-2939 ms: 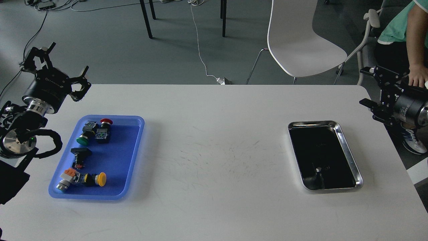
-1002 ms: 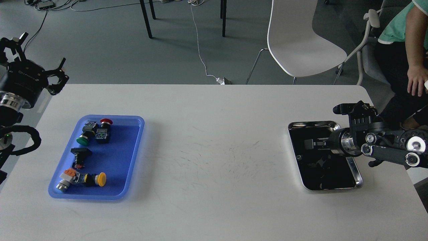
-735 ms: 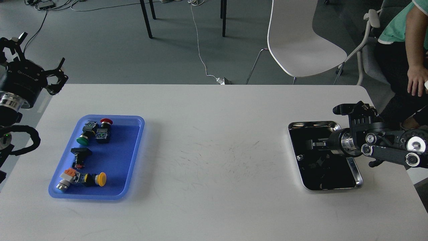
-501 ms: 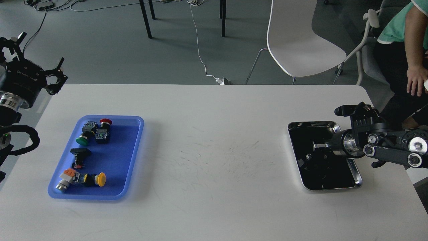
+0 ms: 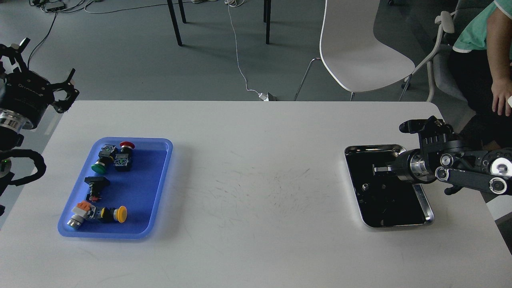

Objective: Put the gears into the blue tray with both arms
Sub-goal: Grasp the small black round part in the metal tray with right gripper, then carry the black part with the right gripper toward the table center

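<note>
Over the steel tray at the right of the bench, my right pincer reaches in from the side; it shows dark against the tray's dark floor, so I cannot tell how its fingers stand. No loose piece lies inside that tray. My left pincer hangs spread wide beyond the bench's far left corner. Nearby, the blue tray holds push-button switches.
</note>
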